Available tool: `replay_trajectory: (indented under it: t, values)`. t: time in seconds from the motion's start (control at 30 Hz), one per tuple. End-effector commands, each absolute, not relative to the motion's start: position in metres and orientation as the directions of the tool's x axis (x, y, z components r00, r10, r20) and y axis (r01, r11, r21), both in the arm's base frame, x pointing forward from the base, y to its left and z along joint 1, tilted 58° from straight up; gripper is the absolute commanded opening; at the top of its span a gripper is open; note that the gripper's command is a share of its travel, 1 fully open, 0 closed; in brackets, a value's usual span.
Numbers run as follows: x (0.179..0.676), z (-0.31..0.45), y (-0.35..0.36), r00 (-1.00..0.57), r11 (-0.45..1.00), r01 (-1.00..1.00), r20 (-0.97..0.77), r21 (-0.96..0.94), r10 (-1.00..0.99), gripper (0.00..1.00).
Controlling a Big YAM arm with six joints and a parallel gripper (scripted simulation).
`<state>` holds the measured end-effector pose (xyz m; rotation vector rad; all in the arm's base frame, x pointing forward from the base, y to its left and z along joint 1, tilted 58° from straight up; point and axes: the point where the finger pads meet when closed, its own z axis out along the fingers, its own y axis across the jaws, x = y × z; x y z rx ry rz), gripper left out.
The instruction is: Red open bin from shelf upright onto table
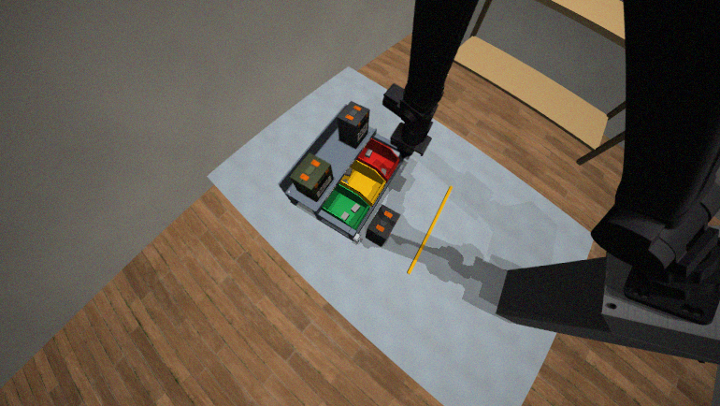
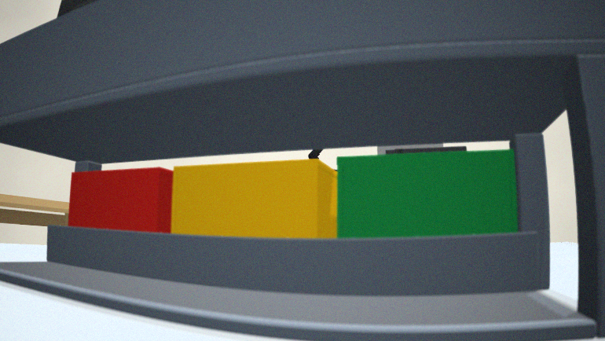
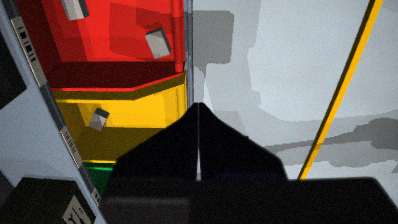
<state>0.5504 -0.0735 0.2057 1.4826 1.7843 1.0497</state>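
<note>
The red open bin (image 1: 379,157) sits in the low grey shelf (image 1: 338,174), at the end of a row with a yellow bin (image 1: 364,181) and a green bin (image 1: 345,205). Grey parts lie inside it (image 3: 157,43). In the exterior view it stands at the left of the row (image 2: 120,199). My gripper (image 3: 198,111) (image 1: 410,140) is shut and empty, hovering above the shelf's front rail beside the red and yellow bins.
Two dark boxes stand on the shelf's upper deck (image 1: 352,123) (image 1: 311,176). Another dark box (image 1: 382,224) stands on the grey mat by the green bin. A thin yellow rod (image 1: 429,229) lies on the mat to the right. The arm's base (image 1: 655,282) is at far right.
</note>
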Motion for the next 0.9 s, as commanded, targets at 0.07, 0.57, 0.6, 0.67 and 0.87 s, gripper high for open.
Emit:
replay_trajectory:
  t: [0.07, 0.57, 0.6, 0.67, 0.87]
  values:
    - [0.56, 0.207, -0.087, -0.203, 0.068, 0.537, 0.051, 0.841, 0.978, 0.0]
    - [0.575, 0.224, -0.087, -0.216, 0.073, 0.535, 0.052, 0.841, 0.975, 0.0]
    - [0.575, 0.224, -0.088, -0.214, 0.073, 0.535, 0.052, 0.841, 0.975, 0.0]
    - [0.576, 0.225, -0.089, -0.214, 0.073, 0.532, 0.05, 0.844, 0.976, 0.0]
    - [0.575, 0.224, -0.089, -0.213, 0.072, 0.534, 0.051, 0.843, 0.976, 0.0]
